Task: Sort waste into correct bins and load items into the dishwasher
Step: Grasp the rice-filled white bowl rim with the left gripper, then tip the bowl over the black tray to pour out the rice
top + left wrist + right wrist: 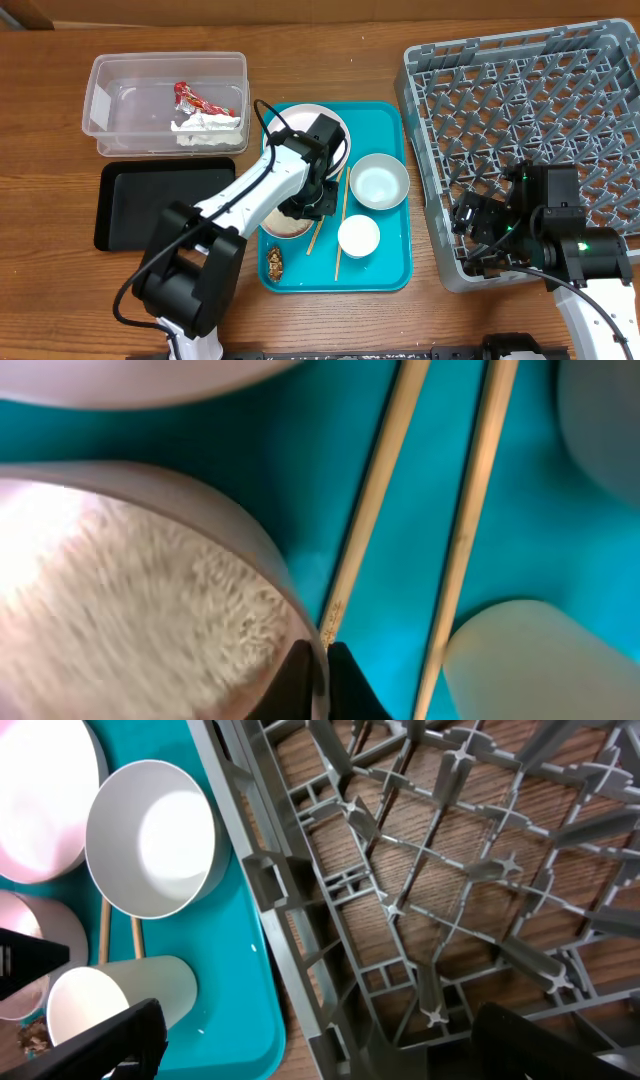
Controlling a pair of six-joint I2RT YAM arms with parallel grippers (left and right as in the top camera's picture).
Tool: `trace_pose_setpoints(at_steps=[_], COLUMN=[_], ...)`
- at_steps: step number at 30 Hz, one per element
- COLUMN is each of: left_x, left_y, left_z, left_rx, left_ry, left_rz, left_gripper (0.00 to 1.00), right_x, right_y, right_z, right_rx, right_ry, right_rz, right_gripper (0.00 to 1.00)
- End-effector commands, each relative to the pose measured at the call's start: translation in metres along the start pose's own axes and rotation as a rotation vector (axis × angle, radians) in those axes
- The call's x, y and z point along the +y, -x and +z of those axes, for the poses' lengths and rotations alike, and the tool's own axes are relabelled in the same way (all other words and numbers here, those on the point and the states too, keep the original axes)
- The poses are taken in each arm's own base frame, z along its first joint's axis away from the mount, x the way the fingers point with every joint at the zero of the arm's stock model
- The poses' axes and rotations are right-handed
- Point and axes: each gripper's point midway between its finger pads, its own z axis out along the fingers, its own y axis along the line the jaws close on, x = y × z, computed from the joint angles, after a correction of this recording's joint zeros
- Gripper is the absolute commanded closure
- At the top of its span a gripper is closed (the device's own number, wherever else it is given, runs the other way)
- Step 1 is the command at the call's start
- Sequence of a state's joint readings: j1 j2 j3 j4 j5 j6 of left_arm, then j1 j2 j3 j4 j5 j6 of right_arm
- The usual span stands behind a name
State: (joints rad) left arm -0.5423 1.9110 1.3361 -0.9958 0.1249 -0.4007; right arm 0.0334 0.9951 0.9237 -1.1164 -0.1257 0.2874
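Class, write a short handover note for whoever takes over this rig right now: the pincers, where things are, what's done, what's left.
Left pincer: shut on the rice bowl's rim, on the teal tray.
Right pincer: open, empty, above the rack's edge.
Done: wrapper and tissue are in the clear tub.
Left: rice and brown scrap not binned; black tray unused. Plate, pale bowl, cup and chopsticks are all on the teal tray; nothing racked yet.
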Motion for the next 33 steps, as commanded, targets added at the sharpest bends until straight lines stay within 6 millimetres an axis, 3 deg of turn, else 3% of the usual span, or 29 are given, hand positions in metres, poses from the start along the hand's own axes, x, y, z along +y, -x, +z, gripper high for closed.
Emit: trace_pose_setpoints(at_steps=[1,7,11,18,19,23,27,33], left_x=[-0.001,-0.005,-0.001,0.026,0.037,0.065,0.093,0.112], left_y=[0.007,0.016,0.017,0.015,0.014,0.005,-0.004,-0.001], left_z=[-0.002,-0.03,-0.061,-0.12,-0.135,-0.163,-0.174,-0.158], left_rx=[-0.019,-0.06,-0.092,-0.225,-0.261,-0.322,-0.358,-0.366], left_ry=[0.002,0.008,0.042,0.057,0.054,0.055,0.052,-0.142], left_rz=[0.007,0.009,0.004,-0.072,-0.102,-0.174,-0.195,-0.172], left_gripper=[0.96,0.96,0.96,0.96,0.96,0.96,0.96,0.96], right_x=[0.005,0.004,0.004,0.004,0.004,0.004,0.004,0.004], right_y=[0.011,0.01,0.01,0.01,0.01,0.01,0.01,0.01], right_z=[-0.009,-0.009,-0.009,-0.009,-0.009,-0.009,-0.009,-0.009], right_rx=[-0.042,-0.04,-0.04,-0.04,-0.04,-0.04,-0.04,-0.04], right_ry=[0.014,0.012,0.012,0.012,0.012,0.012,0.013,0.013], right_rz=[-0.009,-0.009,-0.009,-0.009,-0.009,-0.009,-0.009,-0.009], right_gripper=[0.0,0.0,0.0,0.0,0.0,0.0,0.0,0.0])
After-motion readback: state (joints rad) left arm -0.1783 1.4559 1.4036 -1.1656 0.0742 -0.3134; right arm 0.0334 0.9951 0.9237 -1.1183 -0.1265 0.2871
